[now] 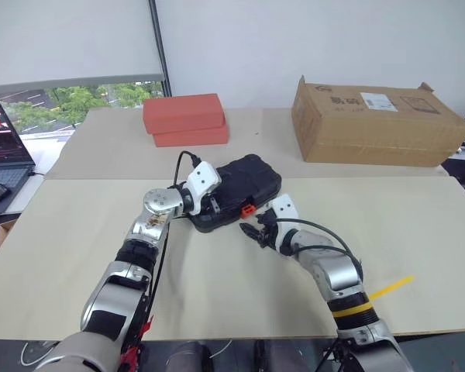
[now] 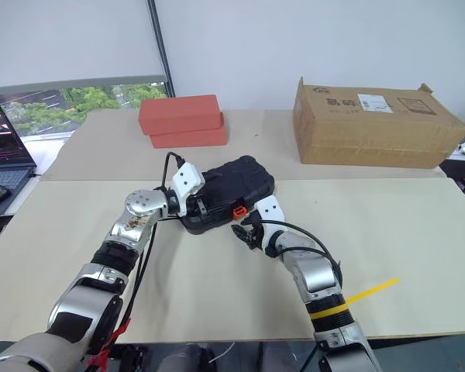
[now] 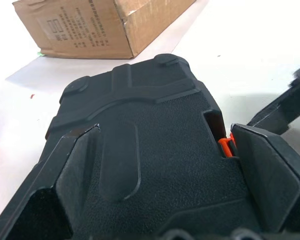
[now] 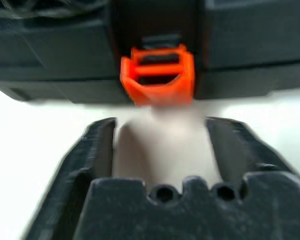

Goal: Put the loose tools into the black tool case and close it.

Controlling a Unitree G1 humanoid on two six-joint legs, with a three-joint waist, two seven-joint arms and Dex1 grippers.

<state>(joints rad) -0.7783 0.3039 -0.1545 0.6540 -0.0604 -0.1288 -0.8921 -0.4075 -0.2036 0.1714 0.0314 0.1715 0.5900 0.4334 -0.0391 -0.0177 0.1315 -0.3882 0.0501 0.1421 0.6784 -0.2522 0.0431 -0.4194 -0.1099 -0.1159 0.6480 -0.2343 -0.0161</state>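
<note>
The closed case (image 1: 240,190) is hiding its contents; left gripper (image 3: 165,165) is straddling it, spread; right gripper (image 4: 162,145) is gaping before the latch (image 4: 157,75).

From my feed I see a beige worktop (image 1: 240,294) made of two boards, with a seam running across between the near board and the far one. On the far board, to the left, two red-orange blocks (image 1: 184,119) lie stacked, the upper one set a little askew on the lower. Well apart from them, to the far right, a cardboard box (image 1: 376,122) lies on its side with a white label on top and one flap raised at its right end. A strip of yellow tape (image 1: 390,287) sticks out from my right arm over the near board. Past the worktop's left edge I see an open laptop (image 1: 3,136) with its screen lit, and beyond it a window with green trees.
</note>
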